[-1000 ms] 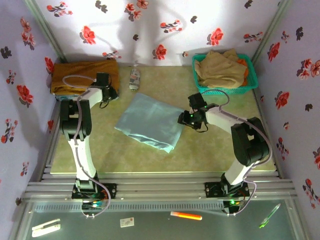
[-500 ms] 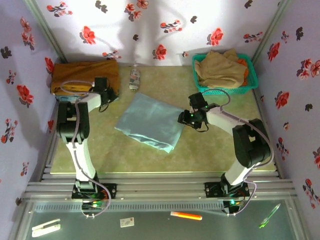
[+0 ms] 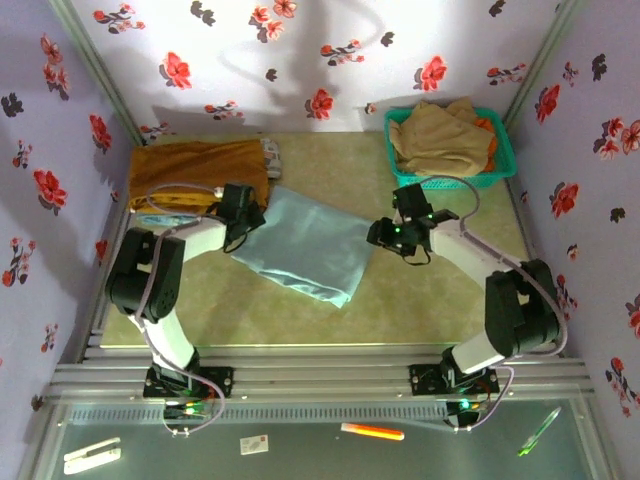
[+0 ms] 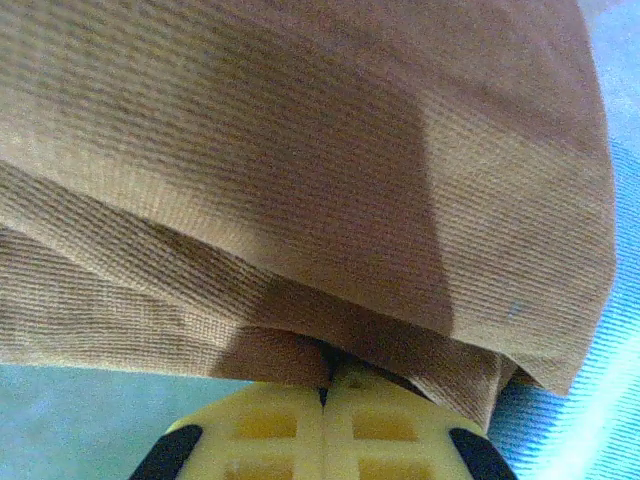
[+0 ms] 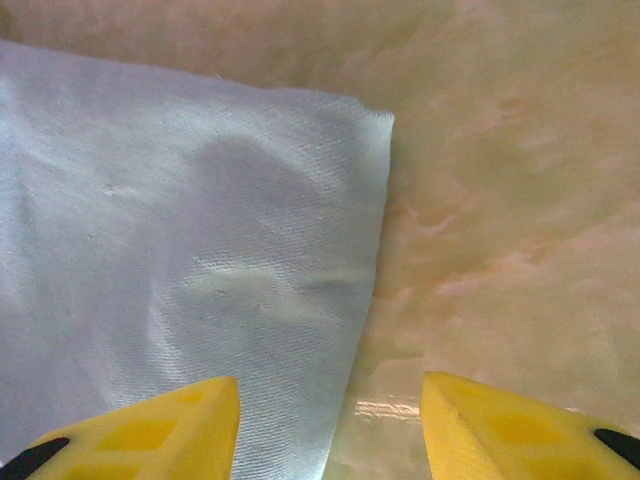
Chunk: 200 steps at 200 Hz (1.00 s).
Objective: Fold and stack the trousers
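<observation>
The trousers (image 3: 305, 245) lie folded into a pale aqua-blue rectangle in the middle of the table. My left gripper (image 3: 243, 215) is at their left corner, shut on the edge of the mustard-brown garment (image 3: 200, 165). In the left wrist view the yellow fingers (image 4: 385, 430) meet under that ribbed brown cloth (image 4: 300, 170), with blue trousers cloth (image 4: 600, 400) at the right edge. My right gripper (image 3: 385, 235) hovers at the trousers' right edge. In the right wrist view it (image 5: 330, 400) stands open, one finger over the blue cloth (image 5: 180, 250), the other over bare table (image 5: 510, 200).
A teal basket (image 3: 450, 182) holding a tan garment (image 3: 440, 140) stands at the back right. Part of a small bottle (image 3: 271, 150) peeks out beside the brown garment's far right corner. Flowered walls close in the left, back and right sides.
My left gripper has shut on the brown garment and drawn it right, up to the trousers' left corner. The right gripper has shifted slightly right and stays open.
</observation>
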### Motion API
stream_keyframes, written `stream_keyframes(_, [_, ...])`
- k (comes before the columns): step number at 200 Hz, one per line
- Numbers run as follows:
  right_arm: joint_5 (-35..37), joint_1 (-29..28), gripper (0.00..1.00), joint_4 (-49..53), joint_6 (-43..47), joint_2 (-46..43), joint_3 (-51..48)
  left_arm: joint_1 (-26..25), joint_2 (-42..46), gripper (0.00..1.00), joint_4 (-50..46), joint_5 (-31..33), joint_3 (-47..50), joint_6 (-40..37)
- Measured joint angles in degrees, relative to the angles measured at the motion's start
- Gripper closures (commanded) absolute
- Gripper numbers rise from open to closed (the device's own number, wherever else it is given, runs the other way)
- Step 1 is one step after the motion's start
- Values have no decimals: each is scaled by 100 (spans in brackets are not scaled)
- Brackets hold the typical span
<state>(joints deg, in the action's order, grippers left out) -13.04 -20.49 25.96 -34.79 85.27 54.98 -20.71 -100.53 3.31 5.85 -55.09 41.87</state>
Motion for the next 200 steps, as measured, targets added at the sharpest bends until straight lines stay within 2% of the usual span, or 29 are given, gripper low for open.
stream_keyframes(8, [17, 55, 47, 50, 24, -111, -46, -17, 81, 98, -22, 22, 52, 28])
stream_keyframes(20, [39, 120, 46, 146, 52, -275, -101, -17, 188, 59, -129, 50, 90, 50])
stream_keyframes(30, [61, 151, 44, 216, 81, -385, -129, -17, 258, 44, -229, 59, 90, 68])
stream_keyframes(44, [83, 170, 41, 315, 116, -527, -149, -31, 428, 15, -457, 57, 90, 66])
stream_keyframes(51, [83, 173, 39, 358, 138, -581, -149, -31, 573, 8, -586, 57, 90, 63])
stream_keyframes(74, [33, 170, 34, 391, 122, -750, -238, -31, 1263, 8, -898, 52, 234, 22])
stream_keyframes(107, [-291, 37, 32, 85, -98, -772, -767, -50, 2214, 18, -1023, -247, 756, -44])
stream_keyframes(119, [-358, -129, 32, 28, -186, -667, -879, -114, 2251, 23, -997, -363, 997, -74])
stream_keyframes(134, [-417, -295, 32, -94, -273, -485, -916, -221, 2142, 36, -940, -516, 1349, -105])
stream_keyframes(173, [-424, -192, 32, -181, -260, -387, -918, -645, 1991, 38, -553, -577, 2157, -131])
stream_keyframes(200, [-369, 219, 31, -28, -107, -387, -881, -1364, 2245, 37, -245, -435, 2463, 201])
